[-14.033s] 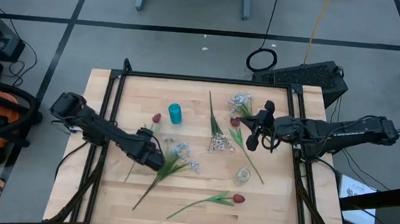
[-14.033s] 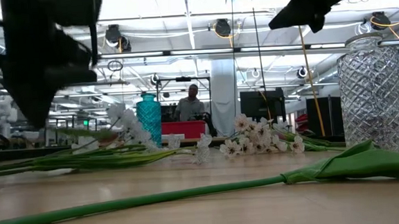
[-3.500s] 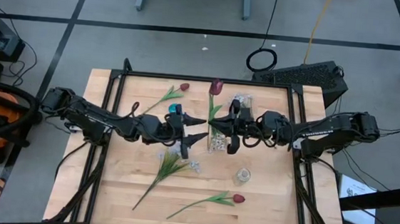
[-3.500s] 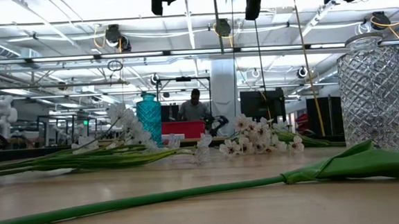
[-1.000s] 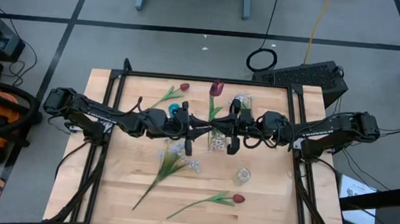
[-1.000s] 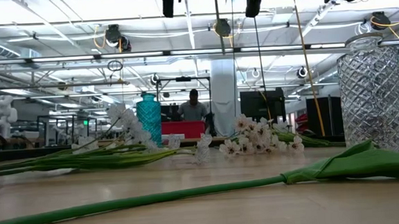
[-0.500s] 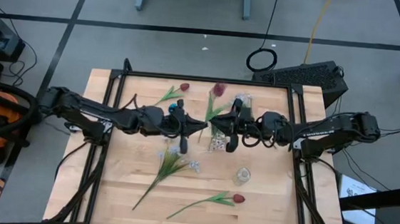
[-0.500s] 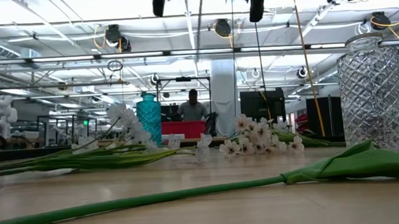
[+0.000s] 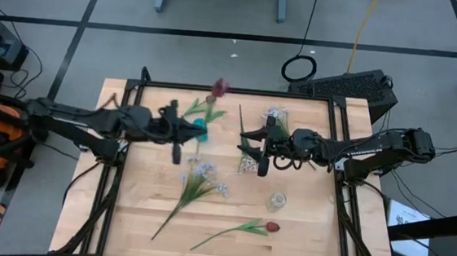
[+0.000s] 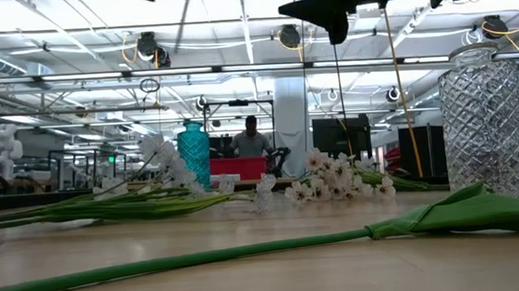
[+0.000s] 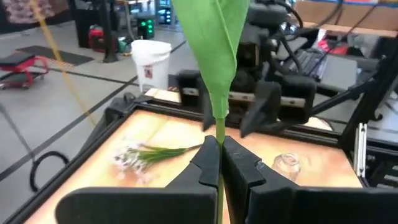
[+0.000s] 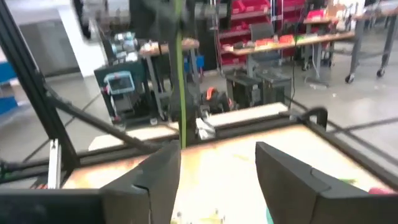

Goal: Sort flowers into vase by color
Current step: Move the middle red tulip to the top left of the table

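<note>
My left gripper (image 9: 187, 130) is shut on a red tulip (image 9: 220, 87), raised above the table beside the teal vase (image 9: 201, 128). In the left wrist view its green leaf (image 11: 214, 50) stands above the shut fingers (image 11: 219, 163). My right gripper (image 9: 245, 142) hovers open at mid-table, facing the left one; in its wrist view the fingers (image 12: 149, 183) stand wide apart with the held stem (image 12: 179, 74) beyond. A second red bud (image 9: 211, 100) shows by the teal vase. The clear vase (image 9: 277, 200) stands toward the near right. My left gripper pinches the tulip's green stem (image 11: 218, 134) between its two fingers, just below the leaf. The fingers come level from the table's left and lie across the stem. The flower is lifted clear and stands roughly upright, bud on top.
Lying on the table are white sprays (image 9: 202, 177) (image 9: 249, 159) (image 9: 274, 114) and another red tulip (image 9: 245, 226) near the near edge. In the low view that tulip's stem (image 10: 203, 254) lies in front, with the clear vase (image 10: 486, 123) at right and the teal vase (image 10: 193, 154) farther back.
My left gripper has drawn back toward the table's left edge, carrying the red tulip away from my right gripper. The bud has gone from mid-table to over the teal vase at the far side. My right arm has stayed almost still.
</note>
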Robot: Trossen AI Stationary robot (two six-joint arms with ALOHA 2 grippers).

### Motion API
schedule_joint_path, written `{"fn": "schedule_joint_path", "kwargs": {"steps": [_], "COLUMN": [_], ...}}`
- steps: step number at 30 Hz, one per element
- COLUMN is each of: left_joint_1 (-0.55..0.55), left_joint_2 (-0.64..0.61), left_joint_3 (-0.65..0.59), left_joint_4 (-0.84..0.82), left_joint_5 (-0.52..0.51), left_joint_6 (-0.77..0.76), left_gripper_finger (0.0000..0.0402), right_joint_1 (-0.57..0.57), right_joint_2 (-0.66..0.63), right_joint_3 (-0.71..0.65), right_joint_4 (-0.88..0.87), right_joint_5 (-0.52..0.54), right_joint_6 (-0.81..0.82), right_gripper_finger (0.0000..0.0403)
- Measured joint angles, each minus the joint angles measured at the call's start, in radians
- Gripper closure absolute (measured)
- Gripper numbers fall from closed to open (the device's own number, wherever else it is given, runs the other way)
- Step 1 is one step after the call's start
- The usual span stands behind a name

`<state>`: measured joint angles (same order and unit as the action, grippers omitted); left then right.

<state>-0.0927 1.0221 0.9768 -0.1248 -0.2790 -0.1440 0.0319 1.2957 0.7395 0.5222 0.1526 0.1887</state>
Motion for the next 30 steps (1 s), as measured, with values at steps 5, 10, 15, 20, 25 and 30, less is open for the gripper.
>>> {"fn": "schedule_joint_path", "kwargs": {"steps": [5,10,15,20,25,30], "left_joint_1": [0.088,0.222,0.355,0.477,0.565,0.619], "left_joint_2": [-0.086,-0.098,-0.087,-0.087,-0.056,0.005], "left_joint_3": [0.001,0.000,0.000,0.000,-0.009,-0.046], "left_joint_4": [-0.188,-0.357,-0.455,-0.532,-0.588,-0.594], "left_joint_5": [-0.042,-0.037,0.051,0.135,0.209,0.244], "left_joint_6": [-0.062,-0.086,-0.083,-0.062,-0.054,-0.022], "left_gripper_finger": [0.0397,0.0397,0.0397,0.0397,0.0398,0.0398], "right_joint_1": [0.024,0.054,0.078,0.098,0.122,0.148], "right_joint_2": [0.000,0.000,0.000,0.000,0.000,0.000], "right_joint_3": [0.000,0.000,0.000,0.000,0.000,0.000], "right_joint_4": [-0.049,-0.058,-0.099,-0.165,-0.202,-0.212], "right_joint_5": [-0.014,-0.052,-0.054,-0.054,-0.051,-0.051], "right_joint_6": [0.003,0.002,0.001,0.001,0.001,0.001], "right_gripper_finger": [0.0204,0.0204,0.0204,0.0204,0.0204,0.0204]}}
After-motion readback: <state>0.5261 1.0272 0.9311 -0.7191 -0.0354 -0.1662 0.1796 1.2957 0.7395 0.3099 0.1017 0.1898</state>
